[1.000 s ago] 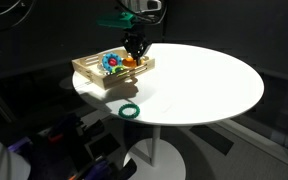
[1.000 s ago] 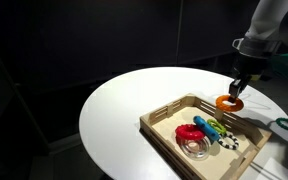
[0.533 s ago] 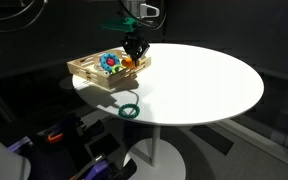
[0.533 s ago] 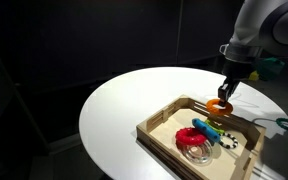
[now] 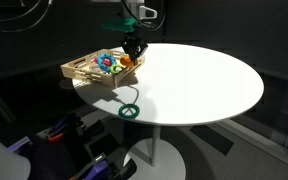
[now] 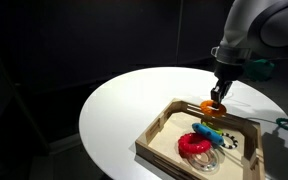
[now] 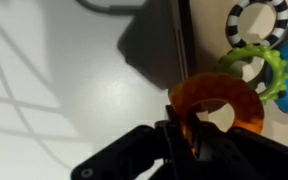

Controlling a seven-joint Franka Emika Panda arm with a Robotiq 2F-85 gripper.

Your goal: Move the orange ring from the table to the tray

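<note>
Item: orange ring (image 6: 215,107), held at its rim by the gripper (image 6: 217,97), whose jaws are closed on it; the wrist view shows the ring (image 7: 221,104) pinched between the two fingers, near edge only. Location: off the table (image 6: 124,105) and at the wooden tray (image 6: 160,124), just inside the tray's wall on the arm's side, which the wrist view shows as a dark strip beside the ring. Task status, as judged: pick-up and carry done; lowering and release into the tray not yet done. Tray contents: red ring (image 6: 195,143), clear ring (image 6: 208,160), green ring (image 7: 261,68), black-and-white ring (image 7: 256,22), and a blue piece. Elsewhere: a dark ring (image 5: 130,110) lies on the table near its edge, well apart from the tray (image 5: 84,72). The orange ring hangs above the tray floor.
</note>
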